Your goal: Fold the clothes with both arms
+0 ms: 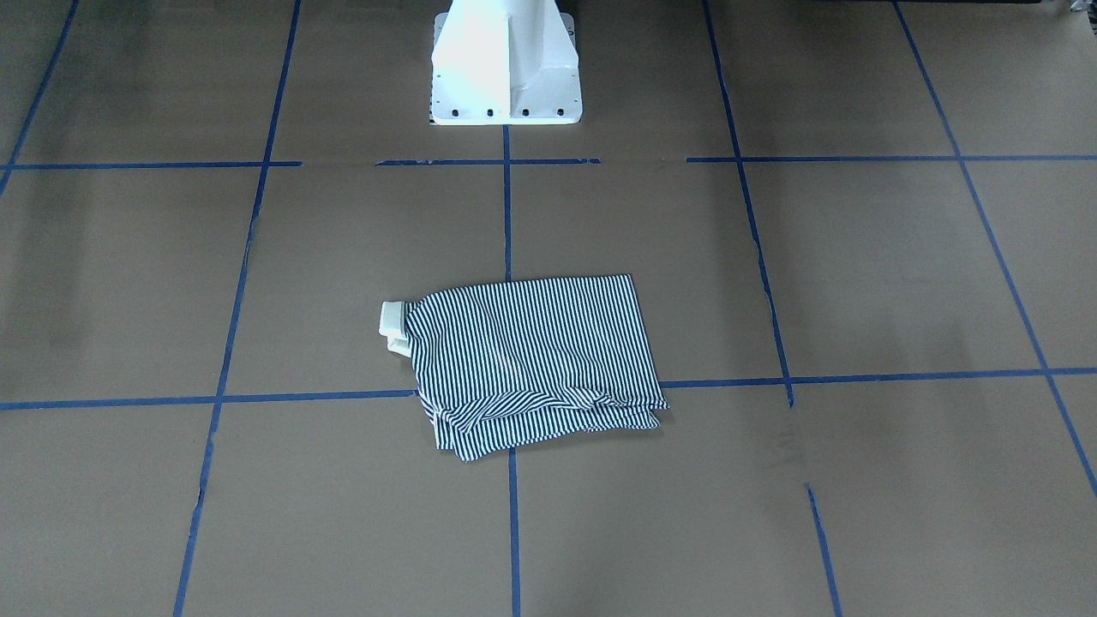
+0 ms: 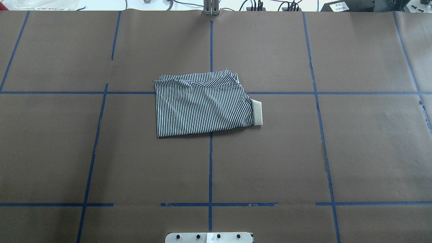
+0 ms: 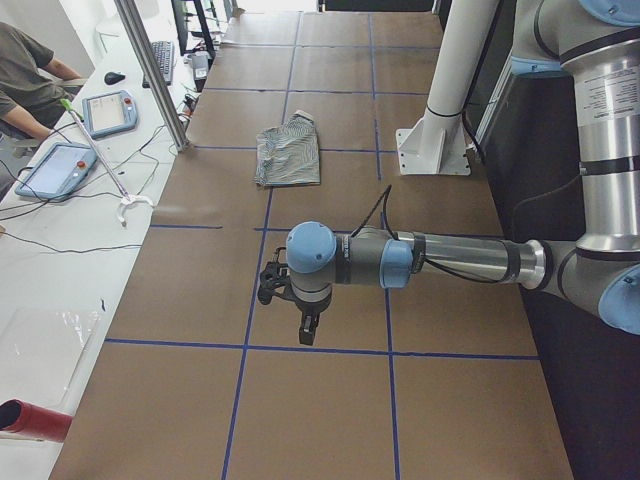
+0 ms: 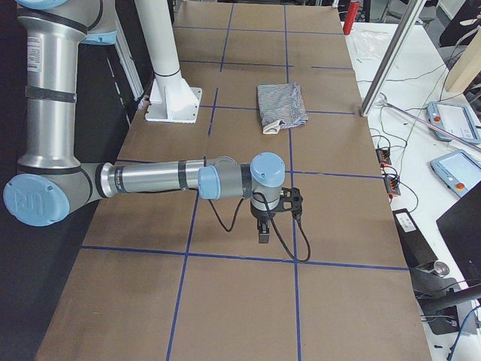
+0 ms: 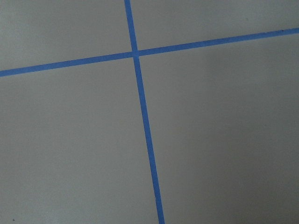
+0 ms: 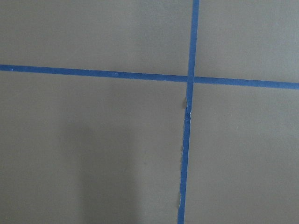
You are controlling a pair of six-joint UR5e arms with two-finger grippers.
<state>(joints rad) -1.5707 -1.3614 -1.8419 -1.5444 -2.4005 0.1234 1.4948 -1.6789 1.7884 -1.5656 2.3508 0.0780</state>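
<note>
L end effector (image 3: 305, 332): open/shut unclear | R end effector (image 4: 264, 235): same | pedestal (image 2: 209, 237): cut off btm edge

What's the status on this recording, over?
Left gripper and right gripper hover over the table, off the striped polo shirt; open or shut unclear. Shirt folded mid-table, cream collar poking out. Nothing on top of it.

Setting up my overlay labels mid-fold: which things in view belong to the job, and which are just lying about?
Job:
folded navy-and-white striped polo shirt
left black two-finger gripper
right black two-finger gripper

Lying about:
white metal pedestal base
grey handheld pendant with a screen
red cylinder
</note>
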